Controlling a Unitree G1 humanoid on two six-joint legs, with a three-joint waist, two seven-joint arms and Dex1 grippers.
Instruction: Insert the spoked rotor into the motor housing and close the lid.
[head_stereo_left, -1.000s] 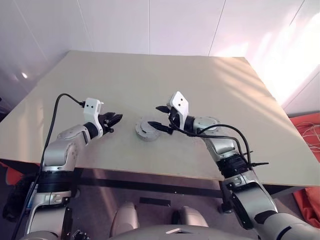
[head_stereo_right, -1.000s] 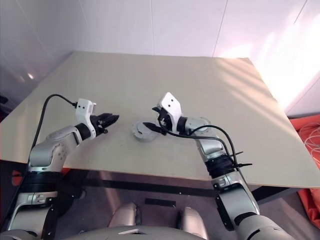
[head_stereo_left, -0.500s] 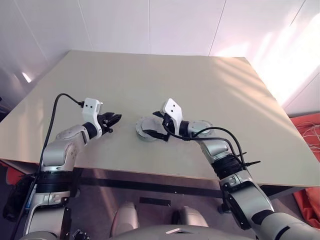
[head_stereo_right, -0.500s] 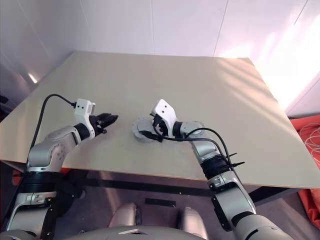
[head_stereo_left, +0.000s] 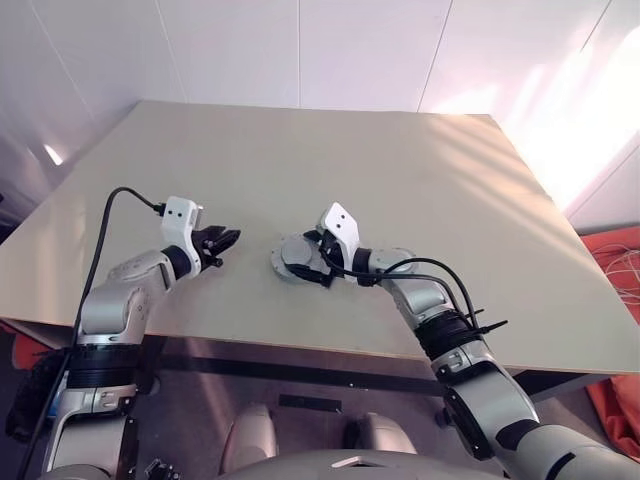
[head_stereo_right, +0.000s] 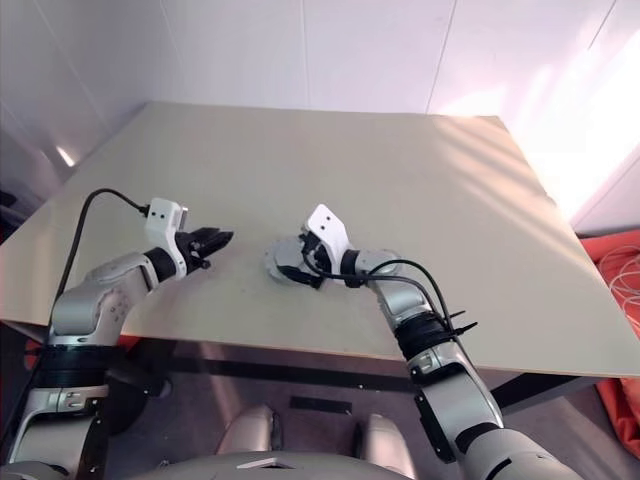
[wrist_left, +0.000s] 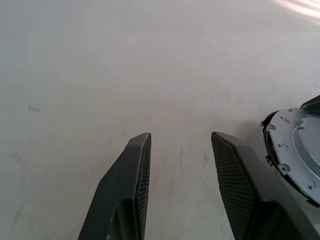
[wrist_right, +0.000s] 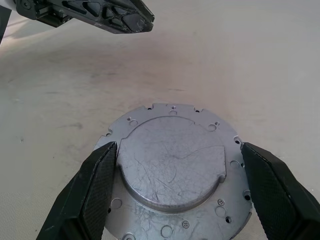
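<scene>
On the desk (head_stereo_left: 420, 160) the right hand (head_stereo_left: 312, 258) straddles the housing (head_stereo_left: 291, 257), fingers wide; the left hand (head_stereo_left: 228, 241) hovers just beside, empty.

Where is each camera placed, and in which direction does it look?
Left and right eye views: on the head, looking forward and down over the table; both arms show, the left gripper and the right gripper at a round grey metal part.
Left wrist view: on the left wrist, looking along its open fingers over the tabletop; the part's edge shows.
Right wrist view: on the right wrist, looking down at the part between its wide-open fingers; the left gripper also shows.
All views share the part.
</scene>
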